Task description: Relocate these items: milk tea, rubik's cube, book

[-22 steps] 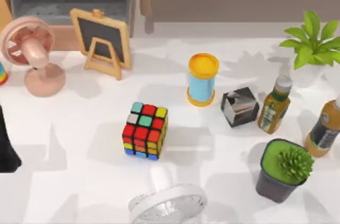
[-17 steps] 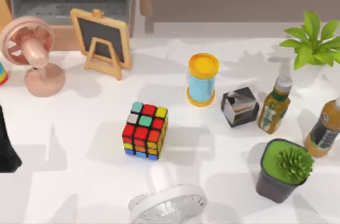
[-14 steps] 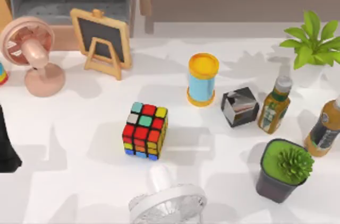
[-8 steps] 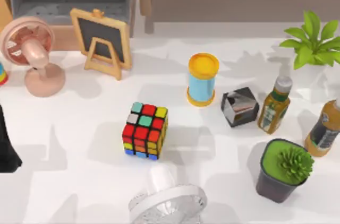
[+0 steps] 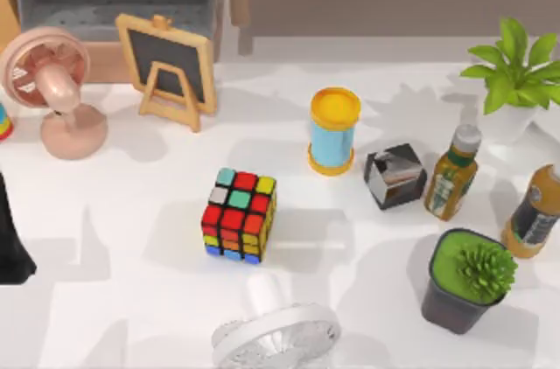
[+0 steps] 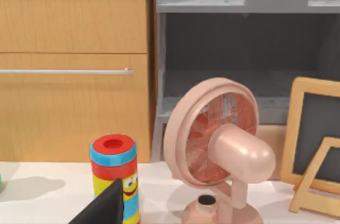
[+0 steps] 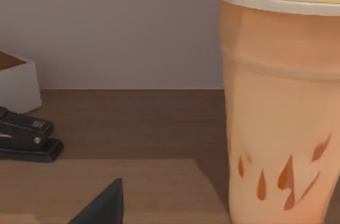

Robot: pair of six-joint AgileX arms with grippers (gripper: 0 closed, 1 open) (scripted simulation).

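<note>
From above, we see the rubik's cube (image 5: 239,215) standing on the white table (image 5: 114,290), about midway across it. Behind it to the right stands a blue can with a yellow lid (image 5: 333,132), then a dark shiny cube (image 5: 395,176). Our left arm (image 5: 10,238) sits at the table's left edge, well apart from the rubik's cube.

At the left wrist, a dark fingertip (image 6: 103,208) of our left claw pokes in; just past it stand a striped can (image 6: 113,176) and a pink fan (image 6: 218,152). We cannot tell whether this claw is open or closed.

At the right wrist, the milk tea (image 7: 281,96) stands upright on a wooden surface (image 7: 127,128), close ahead of our right claw's fingertip (image 7: 103,205). A black stapler (image 7: 26,139) lies farther off. We cannot tell this claw's state either.
</note>
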